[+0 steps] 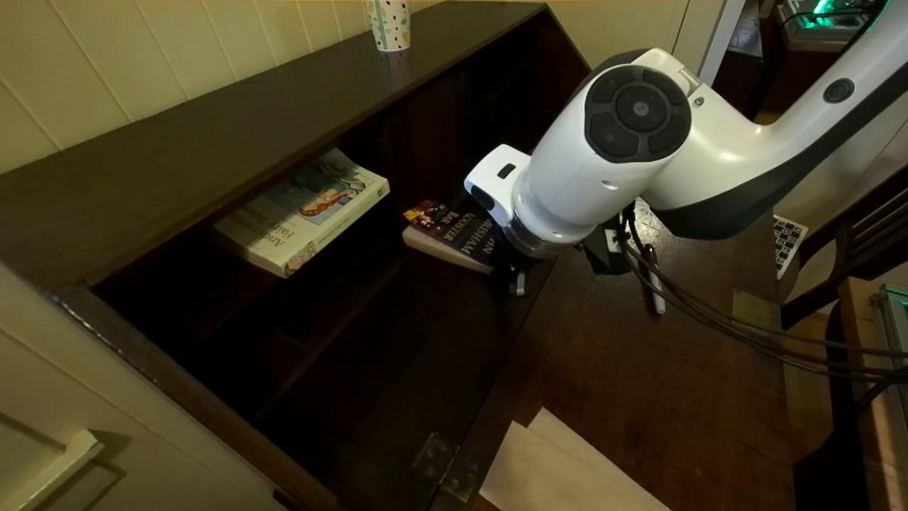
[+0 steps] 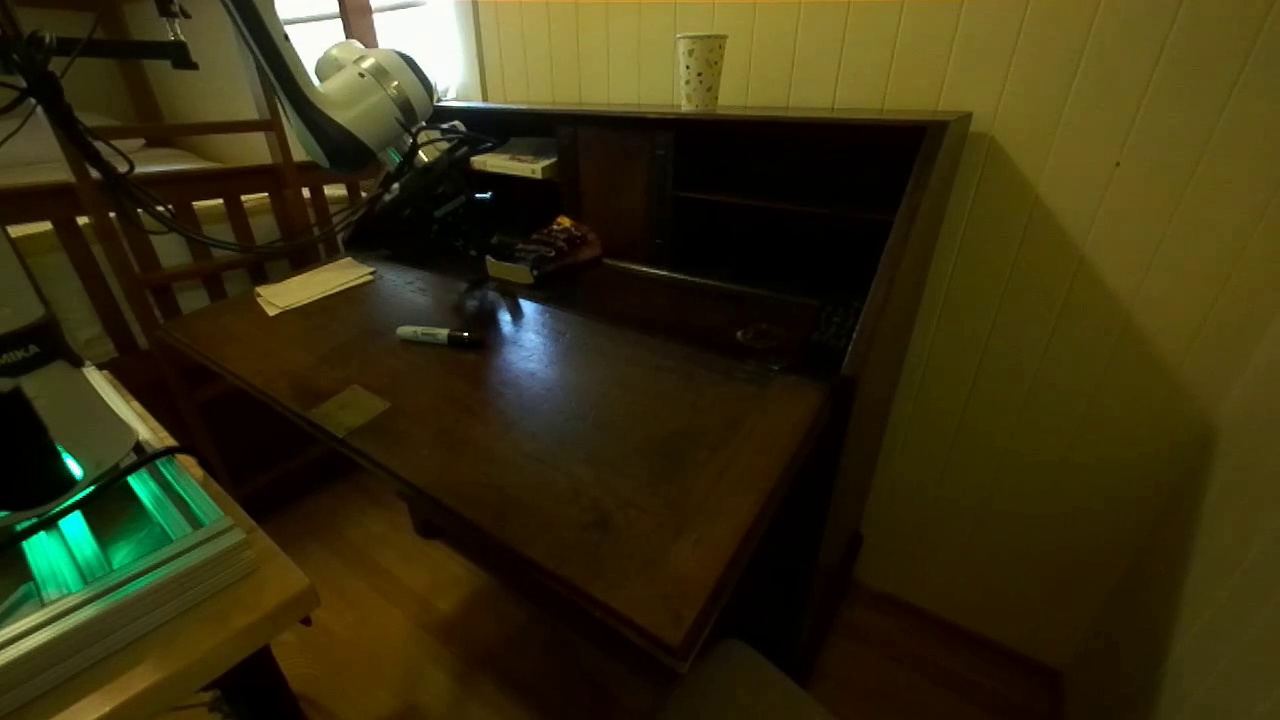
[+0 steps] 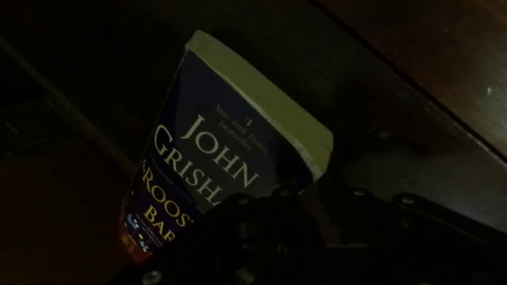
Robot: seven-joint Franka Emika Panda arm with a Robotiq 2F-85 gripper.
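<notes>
A thick paperback, dark blue and maroon with "John Grisham" in large letters, shows in the wrist view [image 3: 222,130] and in both exterior views, book [image 1: 450,231], book [image 2: 560,245]. My gripper [image 3: 321,194] is shut on this book near one end of its open page edge. One finger lies over the cover; the other stands on the far side, mostly lost in shadow. In an exterior view the gripper [image 1: 520,277] points down at the desk's inner part, with the book jutting out beside it. Whether the book touches the wood beneath is too dark to tell.
A pale fairy-tale book [image 1: 305,213] sticks out from an upper shelf. A patterned paper cup [image 2: 700,72] stands on the desk's top. On the lowered desk leaf [image 2: 600,430] lie a marker [image 2: 435,336] and folded paper [image 2: 315,285]. Cables [image 1: 709,312] trail from the arm.
</notes>
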